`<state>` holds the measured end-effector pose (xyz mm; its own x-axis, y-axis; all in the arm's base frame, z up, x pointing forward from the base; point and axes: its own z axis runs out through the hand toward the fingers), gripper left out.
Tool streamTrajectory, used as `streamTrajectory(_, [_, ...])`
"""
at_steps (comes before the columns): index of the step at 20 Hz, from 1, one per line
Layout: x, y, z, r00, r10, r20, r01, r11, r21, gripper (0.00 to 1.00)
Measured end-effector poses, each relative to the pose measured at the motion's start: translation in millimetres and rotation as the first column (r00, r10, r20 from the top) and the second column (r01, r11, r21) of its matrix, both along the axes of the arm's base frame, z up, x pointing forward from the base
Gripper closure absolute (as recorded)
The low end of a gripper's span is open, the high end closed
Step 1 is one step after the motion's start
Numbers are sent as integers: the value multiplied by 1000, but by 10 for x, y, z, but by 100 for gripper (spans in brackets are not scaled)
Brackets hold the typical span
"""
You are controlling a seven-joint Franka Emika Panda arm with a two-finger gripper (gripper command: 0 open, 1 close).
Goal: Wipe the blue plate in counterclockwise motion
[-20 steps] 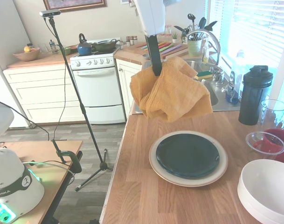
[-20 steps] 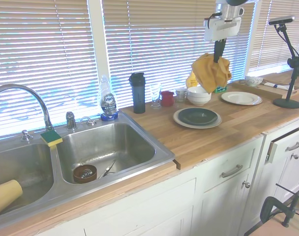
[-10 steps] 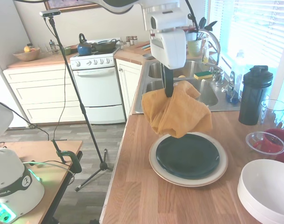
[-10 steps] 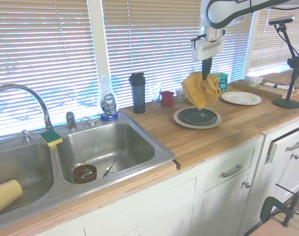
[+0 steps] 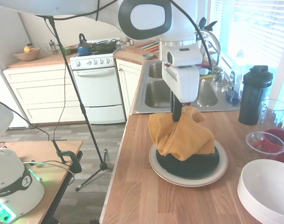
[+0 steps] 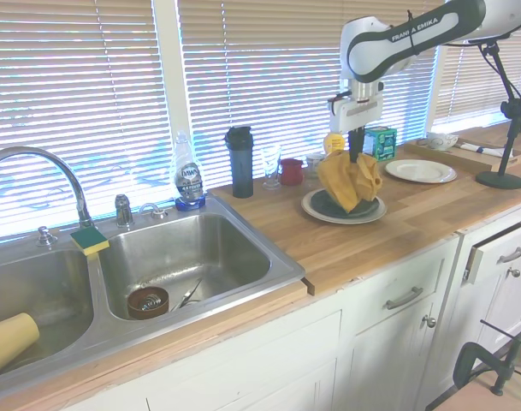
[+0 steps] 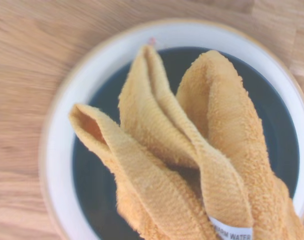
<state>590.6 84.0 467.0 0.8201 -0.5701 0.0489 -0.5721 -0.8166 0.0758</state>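
The hand [image 5: 177, 113] had dropped from well above the counter [image 5: 146, 196], bringing the orange towel [image 5: 181, 135] down until its lower folds draped onto the blue plate [image 5: 193, 167]. The fingers were clamped on the towel's bunched top, so it hung as a loose cone. The blue plate sat nested on the larger beige plate [image 5: 188, 181], near the counter's front edge, with the white bowl [image 5: 265, 189] close by to one side. The plate lay directly beneath the hand, slightly toward the bowl side. Being round, it had no long axis or heading; the wrist view showed the towel [image 7: 191, 160] over the dark centre [image 7: 97, 185]. Judging from this, the circling wipe had yet to start.
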Motion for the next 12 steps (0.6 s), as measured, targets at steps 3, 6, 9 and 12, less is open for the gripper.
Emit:
streamTrajectory(3, [57, 70, -204, 1000, 16, -18, -16, 1000, 1, 100])
streamTrajectory(6, [94, 127, -398, 999, 25, -41, -25, 1000, 0, 100])
streamTrajectory(9, [137, 26, -561, 998, 5, -65, -5, 1000, -1, 100])
streamTrajectory(12, [181, -103, -720, 996, -21, -87, 20, 1000, -1, 100])
